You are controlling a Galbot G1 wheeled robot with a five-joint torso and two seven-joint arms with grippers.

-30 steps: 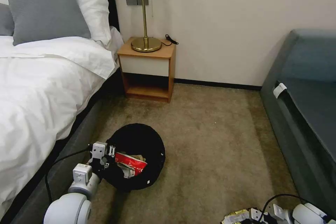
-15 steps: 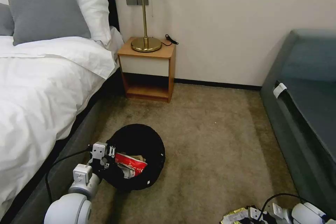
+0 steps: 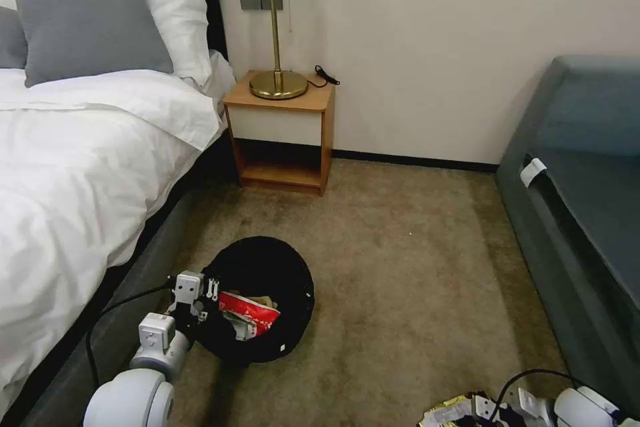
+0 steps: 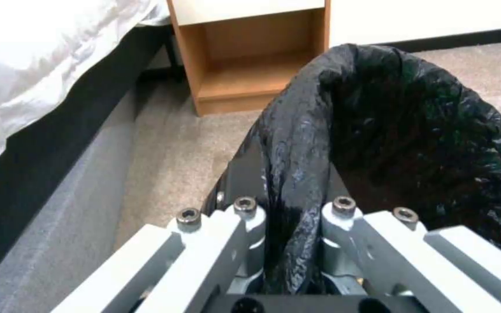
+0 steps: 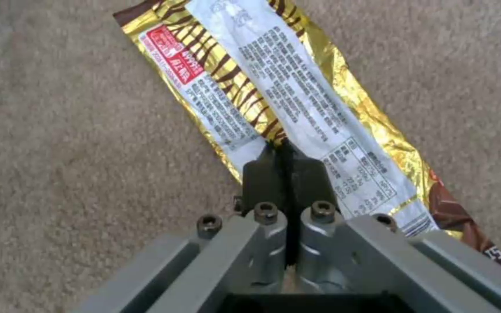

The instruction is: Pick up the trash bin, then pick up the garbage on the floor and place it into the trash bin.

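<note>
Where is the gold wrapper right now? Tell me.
The gold wrapper is pinched in the shut right gripper over the carpet, at the head view's bottom right, well right of the bin.

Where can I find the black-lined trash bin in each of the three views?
Head view: round trash bin lined with glossy black plastic, lower left, left gripper on its rim.
Left wrist view: directly ahead, bag rim pinched by that gripper.
Right wrist view: gold snack wrapper on beige carpet instead.
Shared landmark: the carpet.
</note>
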